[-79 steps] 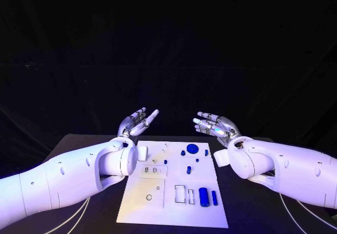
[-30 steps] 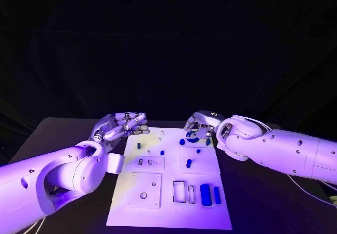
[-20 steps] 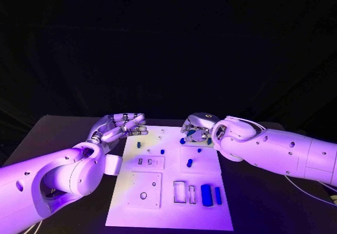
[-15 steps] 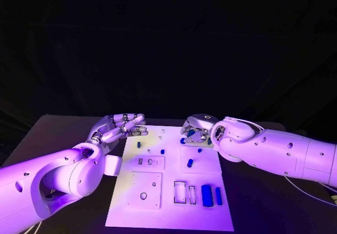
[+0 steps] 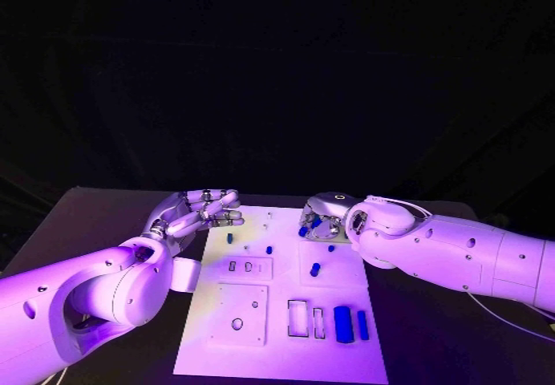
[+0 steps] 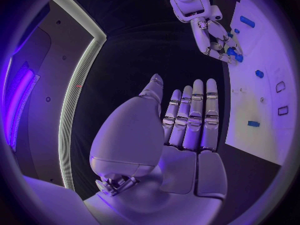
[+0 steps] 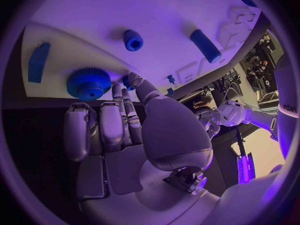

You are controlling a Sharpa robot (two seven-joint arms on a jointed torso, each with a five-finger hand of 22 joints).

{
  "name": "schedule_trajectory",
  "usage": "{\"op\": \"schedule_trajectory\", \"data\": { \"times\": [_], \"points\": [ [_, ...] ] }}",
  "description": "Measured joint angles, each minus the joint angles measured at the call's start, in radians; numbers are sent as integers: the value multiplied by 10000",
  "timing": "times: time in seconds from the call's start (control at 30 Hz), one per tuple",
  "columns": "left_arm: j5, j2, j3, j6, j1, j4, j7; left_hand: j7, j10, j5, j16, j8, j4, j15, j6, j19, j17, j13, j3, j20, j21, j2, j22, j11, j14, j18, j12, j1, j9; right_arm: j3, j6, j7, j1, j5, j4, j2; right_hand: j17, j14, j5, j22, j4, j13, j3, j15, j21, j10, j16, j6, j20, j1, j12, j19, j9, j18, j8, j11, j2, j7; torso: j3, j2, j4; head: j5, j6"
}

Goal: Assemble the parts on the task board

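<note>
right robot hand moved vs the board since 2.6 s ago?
Yes. The right robot hand was raised beyond the task board's far edge, palm inward; now it is down over the far right corner, fingertips at the blue gear.

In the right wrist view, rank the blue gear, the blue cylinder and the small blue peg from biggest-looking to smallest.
1. Gear, clearly largest, though it lies nearest the camera.
2. Cylinder.
3. Peg, which looks far smaller than the cylinder; even with the fisheye bend, that gap is clear.
</note>
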Motion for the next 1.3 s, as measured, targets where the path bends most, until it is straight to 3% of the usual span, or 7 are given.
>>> {"op": "schedule_trajectory", "data": {
  "times": [0.07, 0.13, 0.37, 0.73, 1.07, 1.3],
  "points": [
    [3, -9, 0, 2, 4, 7, -7, 0, 0, 0, 0, 0, 0, 0, 0, 0, 0, 0, 0, 0, 0, 0, 0, 0, 0, 0, 0, 0, 0, -2, 36, -11, -8, -18, -3, 25, 44, 0, 40, 56, 20, 0, 79, 0, 78, 74, 56, 37, 0, -53, 0, 0, 7, -5, 0, -10, 53, -36, 0, 16, 4, -2, -4],
    [5, -15, 0, 3, 8, 8, -12, 0, 0, 0, 0, 0, 0, 0, 0, 0, -1, 0, 0, 0, 0, 0, 1, 0, 0, -1, 0, 0, 0, 0, 52, -14, -10, -30, 0, 39, 91, 0, 40, 116, 31, -1, 122, 0, 86, 163, 135, 90, -35, -53, 51, 35, 16, -154, 0, -24, 53, -8, -1, 28, 6, -3, -8],
    [15, -30, 1, 5, 22, 9, -28, 0, 0, 0, -36, 0, 0, 0, 0, 0, -1, 1, 0, 0, 0, 0, 1, 0, 0, -1, 0, 0, -6, 19, 43, -15, -1, -51, 20, 56, 278, 55, -102, 136, 85, 50, 498, -55, 341, 703, 327, 573, -107, -74, 246, 251, 103, -154, 140, -207, 168, -211, -2, 65, 13, -28, -20],
    [23, -61, 2, 6, 32, -11, -63, 37, -38, 0, -36, -39, -28, 0, -37, -1, 7, -6, -28, 0, 0, 0, -10, 34, 0, -1, -37, 0, -9, 7, -289, -15, -19, -20, 151, -34, 417, 17, -183, 135, 249, 151, 716, -163, 546, 1108, 509, 879, -232, -118, 330, 375, 228, -153, 211, -364, 251, -341, -19, 119, 47, -42, 13],
    [41, -80, 2, 7, 36, -35, -122, 37, -38, 0, -137, -128, -96, 36, -37, 35, 26, -7, -42, 36, 0, 66, -35, 33, 35, -2, -142, 66, -21, 42, -874, -82, 66, 391, 464, -164, 467, 19, -241, 133, 408, 236, 814, -234, 561, 1304, 559, 927, -268, -226, 388, 410, 226, -153, 227, -450, 276, -327, -51, 150, 94, -92, 128],
    [65, -84, 2, 7, 41, -42, -168, 73, -73, 0, -151, -128, -124, 36, -74, 35, 28, -6, -69, 36, 0, 66, -46, 69, 35, -2, -143, 66, -20, 52, -1222, -200, 117, 657, 187, 166, 467, 19, -260, 132, 469, 239, 820, -233, 597, 1304, 598, 928, -267, -279, 387, 410, 226, -153, 242, -449, 244, -327, -63, 178, 132, -101, 232]
  ]
}}
